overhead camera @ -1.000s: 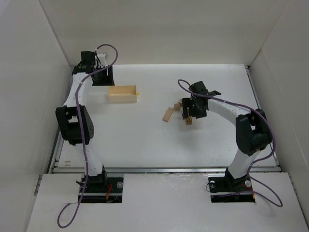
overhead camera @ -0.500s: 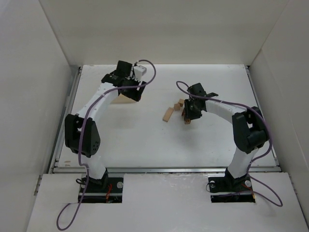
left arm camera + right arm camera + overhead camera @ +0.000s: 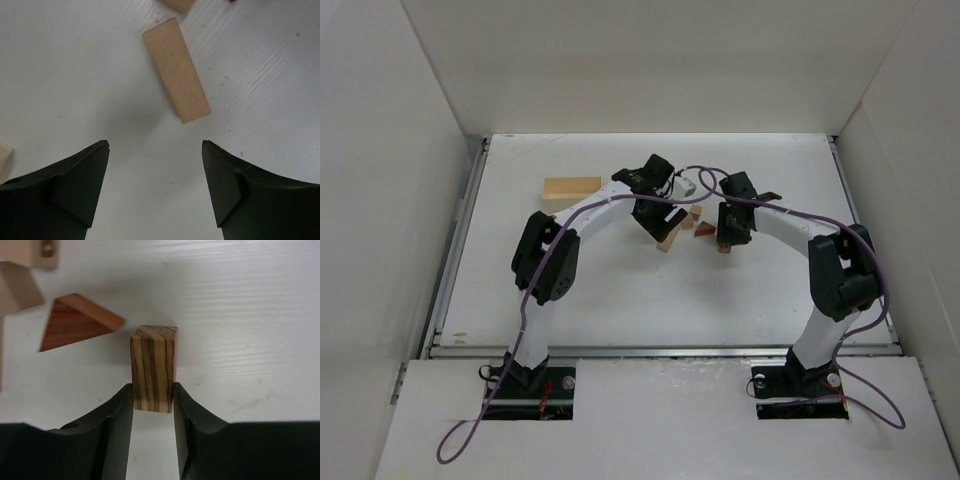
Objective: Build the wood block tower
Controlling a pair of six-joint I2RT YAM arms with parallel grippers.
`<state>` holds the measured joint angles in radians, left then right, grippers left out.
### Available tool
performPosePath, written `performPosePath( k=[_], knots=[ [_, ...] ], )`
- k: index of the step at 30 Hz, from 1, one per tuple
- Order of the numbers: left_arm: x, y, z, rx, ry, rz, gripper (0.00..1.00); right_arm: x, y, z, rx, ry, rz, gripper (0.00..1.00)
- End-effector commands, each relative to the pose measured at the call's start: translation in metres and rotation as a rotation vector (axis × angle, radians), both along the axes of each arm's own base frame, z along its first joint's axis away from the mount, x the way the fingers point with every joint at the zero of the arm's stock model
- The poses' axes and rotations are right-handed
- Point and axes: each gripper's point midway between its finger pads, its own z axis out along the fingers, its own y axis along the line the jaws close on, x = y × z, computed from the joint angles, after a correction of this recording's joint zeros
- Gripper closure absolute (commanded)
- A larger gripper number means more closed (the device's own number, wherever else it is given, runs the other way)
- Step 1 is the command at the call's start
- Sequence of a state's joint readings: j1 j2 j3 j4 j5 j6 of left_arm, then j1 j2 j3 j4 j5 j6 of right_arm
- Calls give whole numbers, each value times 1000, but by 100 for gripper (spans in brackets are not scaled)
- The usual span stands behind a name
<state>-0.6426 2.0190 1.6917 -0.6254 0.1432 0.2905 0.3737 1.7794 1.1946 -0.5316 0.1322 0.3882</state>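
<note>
Right pincer (image 3: 153,390) clamped the striped block (image 3: 153,360) near one end; it could pivot loose. Left pincer (image 3: 155,150) gaped over the tan plank (image 3: 176,70).

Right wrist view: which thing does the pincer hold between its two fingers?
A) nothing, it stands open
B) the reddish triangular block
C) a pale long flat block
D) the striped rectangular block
D: the right pincer is closed on the two sides of the striped rectangular block, while the reddish triangular block lies apart from it, untouched.
</note>
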Motion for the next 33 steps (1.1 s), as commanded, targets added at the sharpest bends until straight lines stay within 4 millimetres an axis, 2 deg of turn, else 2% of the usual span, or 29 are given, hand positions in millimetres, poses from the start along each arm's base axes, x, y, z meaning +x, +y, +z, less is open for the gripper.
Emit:
performPosePath(
  k=[1,2,3,5,6,8,17,19,21,25,26,27,31,33],
  knots=[
    [5,-17,1,-19,14,2,28,-10,-41,4,-86,9,-117,89],
    [2,-26,-1,-27,22,-18,28,-8,-48,8,-82,0,-136,89],
    [6,-30,1,-34,13,-18,28,-9,-46,5,-72,4,-131,89],
    [-3,-43,-10,-31,39,-42,28,-10,-51,6,-71,3,-145,89],
    [0,-45,-6,-39,29,-42,28,-9,-55,6,-71,4,-154,89],
    [-4,-51,-15,-43,49,-47,28,-9,-55,6,-71,4,-154,89],
    [-4,-54,-46,-19,110,-25,27,-4,-55,11,-54,-19,-160,89],
    [-5,-54,-51,-13,118,-24,30,-5,-54,10,-46,-17,-156,89],
    [-6,-53,-56,-6,127,-24,34,-5,-54,10,-46,-16,-156,89],
    [-16,-46,-69,23,171,-34,51,-5,-54,10,-50,-16,-148,89],
    [-16,-46,-69,26,167,-44,55,-5,-54,10,-50,-16,-148,89],
    [-22,-41,-77,42,187,-43,63,-5,-54,10,-50,-16,-148,89],
    [-30,-31,-75,62,186,-82,85,-5,-53,14,-43,-22,-136,89],
    [-34,-26,-68,67,171,-113,91,-4,-52,17,-40,-31,-136,89]
  ],
)
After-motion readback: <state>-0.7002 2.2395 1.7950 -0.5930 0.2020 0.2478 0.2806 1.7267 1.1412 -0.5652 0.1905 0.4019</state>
